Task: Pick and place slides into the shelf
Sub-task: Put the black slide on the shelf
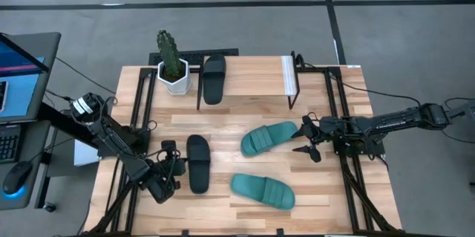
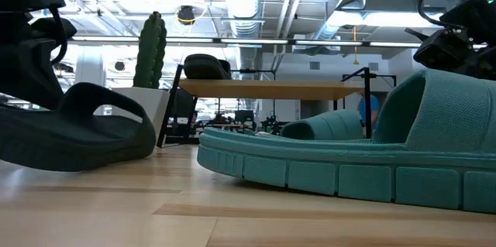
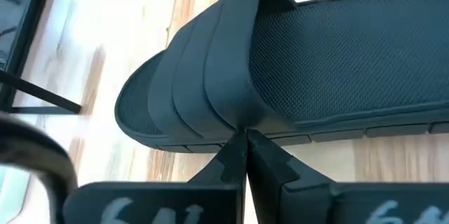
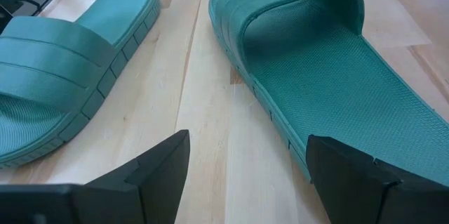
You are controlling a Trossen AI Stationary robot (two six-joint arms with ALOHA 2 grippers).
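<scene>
Black slide [image 1: 198,163] near the table's front edge is beside the shut left gripper [image 1: 175,167], needing lifting, while the spread right gripper [image 1: 307,139] is waiting.

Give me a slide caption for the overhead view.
One black slide shelved; right hand open by a teal slide.

The light plank desk [image 1: 223,118] carries two teal foam slides [image 1: 269,137], one black slide [image 1: 198,163], a white-potted cactus [image 1: 173,65] and the low wooden shelf [image 1: 252,70] holding another black slide [image 1: 214,78].
</scene>
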